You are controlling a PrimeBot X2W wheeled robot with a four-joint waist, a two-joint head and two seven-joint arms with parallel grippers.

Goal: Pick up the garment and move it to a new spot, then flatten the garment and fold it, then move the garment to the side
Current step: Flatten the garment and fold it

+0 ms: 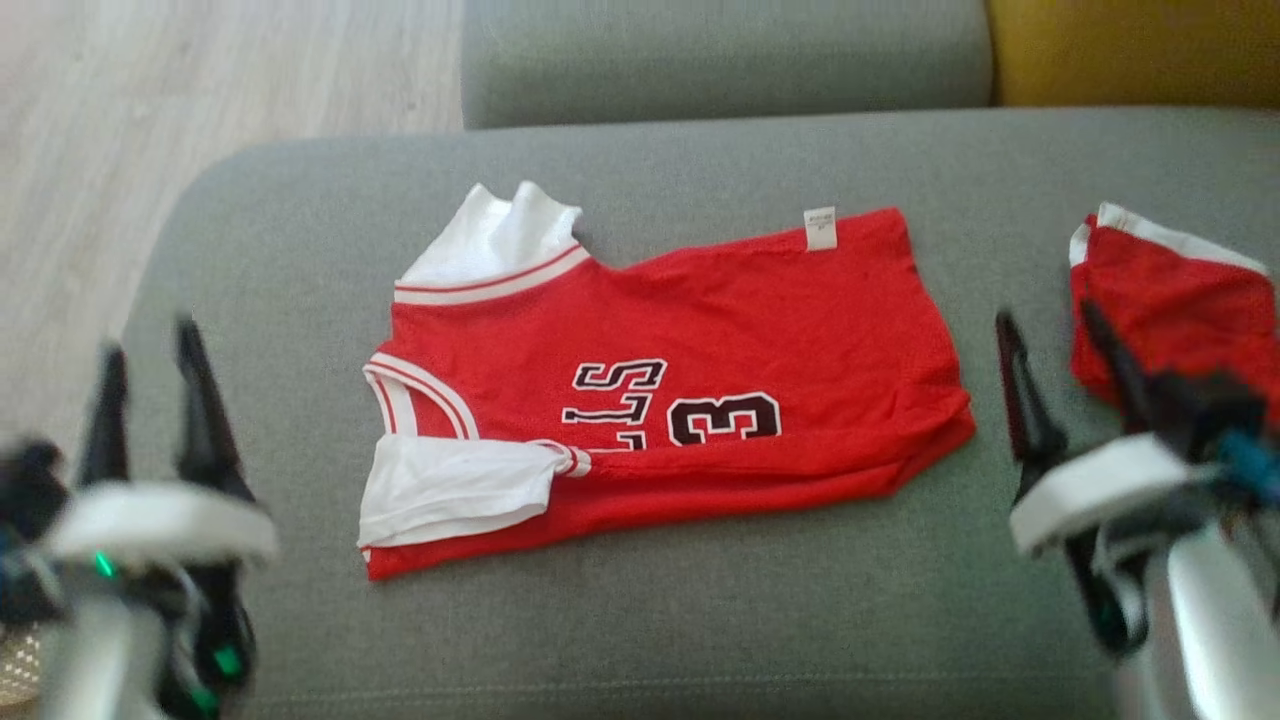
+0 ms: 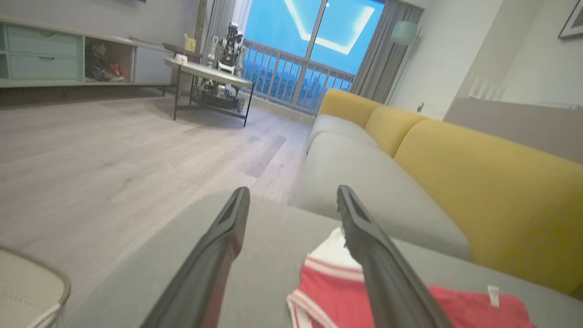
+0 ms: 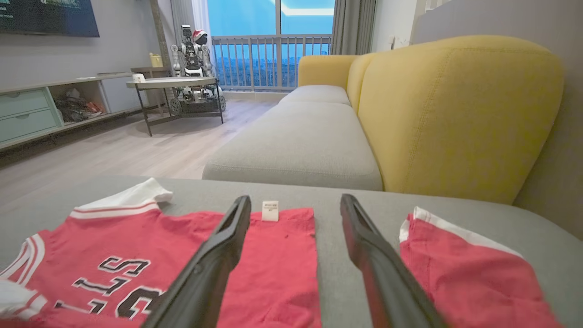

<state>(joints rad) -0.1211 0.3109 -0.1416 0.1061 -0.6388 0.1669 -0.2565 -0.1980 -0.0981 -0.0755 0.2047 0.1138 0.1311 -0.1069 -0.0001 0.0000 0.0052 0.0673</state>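
Red jersey [image 1: 660,400] lies flat on the grey sofa cushion [image 1: 700,620], folded lengthwise, with its white sleeves towards the robot's left and its hem towards the right. Black lettering and part of a number show on the upper face. A white label [image 1: 820,228] sits at the far edge. A second red garment [image 1: 1170,300] with white trim lies apart from the jersey, further right on the same cushion.

Left claw [image 1: 148,340]: fingers spread wide, nothing held, above the cushion's left edge and clear of the jersey. Right claw [image 1: 1045,315]: fingers spread wide, nothing held, over the gap between the two garments.
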